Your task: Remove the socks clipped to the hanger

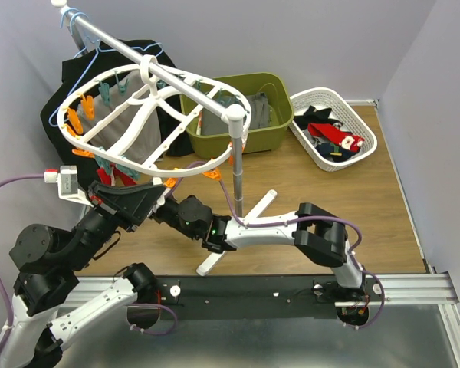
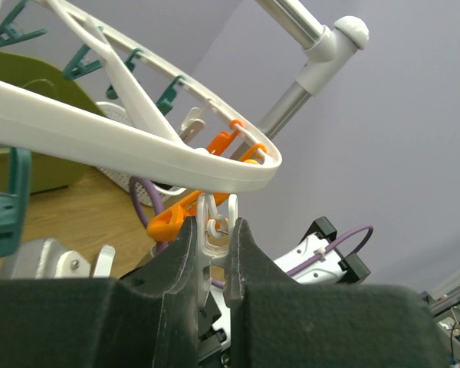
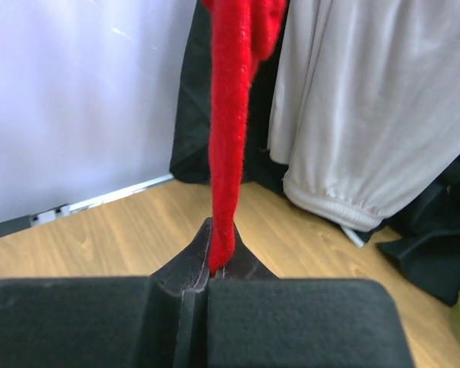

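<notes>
Right gripper (image 3: 215,264) clamped on the red sock (image 3: 230,115), dangling off the hanger (image 2: 100,138) toward the far-left corner. Left gripper (image 2: 212,238) pinching a white peg link (image 2: 215,215). Probably soft, light, stretchy; best grabbed low, tugged gently.

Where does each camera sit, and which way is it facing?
Top external: above, behind the bases, looking down on the hanger; left arm, right arm show.
Left wrist: under the hanger, looking up; left gripper pinches a white peg link.
Right wrist: low, facing hanging clothes; right gripper shut on a red sock.
Shared: hanger in top and left wrist.
</notes>
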Controlling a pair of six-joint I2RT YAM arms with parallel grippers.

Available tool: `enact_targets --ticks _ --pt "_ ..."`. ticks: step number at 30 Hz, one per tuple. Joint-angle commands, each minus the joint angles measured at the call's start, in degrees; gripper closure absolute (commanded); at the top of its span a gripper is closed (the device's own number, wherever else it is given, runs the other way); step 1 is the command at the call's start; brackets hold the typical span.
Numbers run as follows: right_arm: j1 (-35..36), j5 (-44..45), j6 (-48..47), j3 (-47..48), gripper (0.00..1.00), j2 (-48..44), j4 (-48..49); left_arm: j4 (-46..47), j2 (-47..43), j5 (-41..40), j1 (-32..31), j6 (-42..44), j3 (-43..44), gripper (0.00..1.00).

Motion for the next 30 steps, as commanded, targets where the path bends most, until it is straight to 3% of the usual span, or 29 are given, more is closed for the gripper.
enact_targets --ticks 1,4,5,6,8,11,13,18,22,27,30 --pt "0.3 -1.6 5.3 -2.9 0.99 -4.1 -0.8 -9.5 3.2 -5.0 -0.2 3.3 6.6 0.82" --pt "0.3 -2.1 6.9 -4.4 0.99 -4.8 0.0 -13.7 3.6 -7.7 -0.2 4.1 9.2 0.75" --pt "0.3 -2.4 7.4 -4.8 0.99 -5.2 0.1 -14.1 3.3 -7.9 -0.2 4.2 9.5 0.71" --pt "0.3 -2.5 7.7 -5.1 0.99 -5.5 0.2 -14.4 2.8 -8.5 -0.2 4.2 9.8 0.60" --pt "0.3 -3.1 8.6 -6.5 0.99 -6.4 0.2 -15.4 2.5 -9.1 -0.2 4.3 10.6 0.56" --pt "0.3 -3.3 9.4 -8.9 0.99 -7.7 0.4 -17.3 2.4 -10.1 -0.2 4.2 11.3 0.38" --pt "0.3 -3.3 9.7 -10.1 0.99 -8.9 0.6 -18.1 2.7 -10.0 -0.2 4.3 11.5 0.34" --pt "0.3 -4.2 11.2 -13.9 0.99 -10.6 0.9 -20.2 2.7 -11.8 -0.2 4.7 13.3 0.34" --pt "0.3 -6.8 13.2 -15.9 0.99 -12.0 -0.1 -23.8 3.8 -18.3 -0.2 4.5 17.3 0.54" --pt "0.3 -13.3 14.6 -18.6 0.99 -15.5 -2.8 -32.5 7.8 -26.9 -0.2 3.1 22.8 0.56" --pt "0.3 -17.3 15.3 -18.9 0.99 -17.5 -6.9 -34.3 8.5 -27.9 -0.2 1.6 22.4 0.51"
